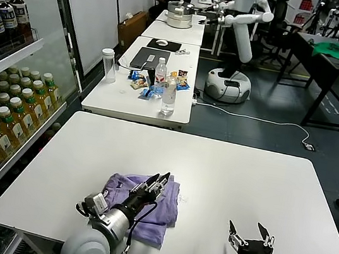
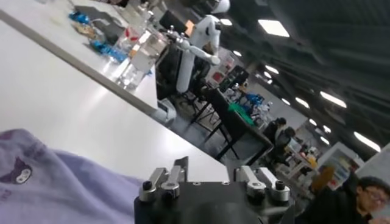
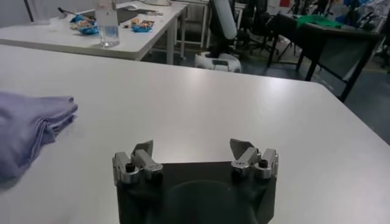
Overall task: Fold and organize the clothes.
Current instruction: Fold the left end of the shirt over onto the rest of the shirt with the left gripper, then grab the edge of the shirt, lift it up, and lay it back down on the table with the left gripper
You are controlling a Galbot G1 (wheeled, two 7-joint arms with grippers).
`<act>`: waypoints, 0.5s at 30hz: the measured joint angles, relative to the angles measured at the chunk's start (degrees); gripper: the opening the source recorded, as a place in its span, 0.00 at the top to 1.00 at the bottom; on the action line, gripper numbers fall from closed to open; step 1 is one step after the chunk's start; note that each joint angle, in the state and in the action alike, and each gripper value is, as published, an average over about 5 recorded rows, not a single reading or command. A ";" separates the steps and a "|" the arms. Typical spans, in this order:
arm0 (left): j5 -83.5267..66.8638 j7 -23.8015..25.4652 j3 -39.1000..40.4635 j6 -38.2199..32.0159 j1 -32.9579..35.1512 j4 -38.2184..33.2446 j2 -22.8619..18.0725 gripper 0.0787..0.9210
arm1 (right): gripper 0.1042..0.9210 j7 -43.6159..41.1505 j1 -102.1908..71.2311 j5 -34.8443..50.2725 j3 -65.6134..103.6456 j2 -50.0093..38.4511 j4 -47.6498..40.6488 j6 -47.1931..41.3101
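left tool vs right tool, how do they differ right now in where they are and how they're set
The left tool is over the folded lavender T-shirt, its fingers spread apart at the fabric; the right tool is off to the side above the bare white table, well clear of the shirt. The right tool's fingers are spread apart and hold nothing. Both sit low near the table's front edge.

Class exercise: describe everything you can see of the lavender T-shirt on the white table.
The lavender T-shirt is thin, soft fabric, folded into a compact, slightly rumpled bundle with layered edges. A small dark cartoon print shows on one face. It lies flat on the white table, near its front edge. The left claw is over its top; actual contact cannot be confirmed.
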 measured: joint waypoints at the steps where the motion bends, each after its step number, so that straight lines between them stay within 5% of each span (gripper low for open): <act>1: 0.59 0.11 -0.14 -0.01 0.21 -0.09 0.18 0.41 | 0.12 0.00 0.14 0.01 -0.03 0.02 -0.10 0.00; 9: 7.60 -0.15 -3.18 -0.91 1.63 1.91 3.04 0.15 | 0.12 0.01 0.82 0.06 -0.15 0.34 -0.71 0.02; 15: 15.71 -1.89 -4.53 -1.89 2.00 6.31 5.03 0.12 | 0.12 0.05 0.95 -0.02 -0.13 0.68 -0.91 0.04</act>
